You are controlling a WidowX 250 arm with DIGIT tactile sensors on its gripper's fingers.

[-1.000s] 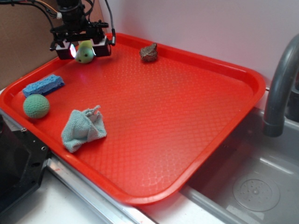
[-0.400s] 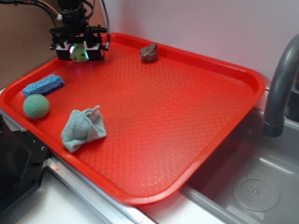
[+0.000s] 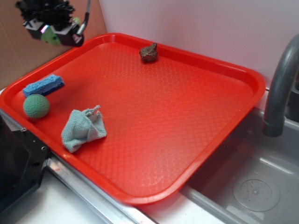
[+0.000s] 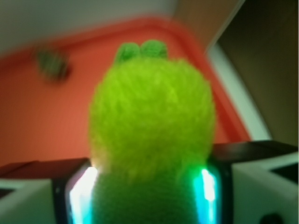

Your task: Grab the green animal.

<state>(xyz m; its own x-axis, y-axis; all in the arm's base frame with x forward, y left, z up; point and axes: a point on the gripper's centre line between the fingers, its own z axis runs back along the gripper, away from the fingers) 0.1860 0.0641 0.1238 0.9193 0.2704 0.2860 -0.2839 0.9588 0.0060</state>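
Since the earlier frame the gripper (image 3: 52, 35) has risen from the tray's (image 3: 233, 70) far left corner, carrying the green animal (image 4: 152, 116) clear of it. Jaws are clamped on the toy's sides (wrist view confirms), so the grab appears achieved.

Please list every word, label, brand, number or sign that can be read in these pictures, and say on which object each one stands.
None: no text, label, brand, number or sign is readable in either view.
The red tray, blue sponge, knitted ball and grey cloth carry no print.
The green animal shows only plain plush; the wrist view is blurred.
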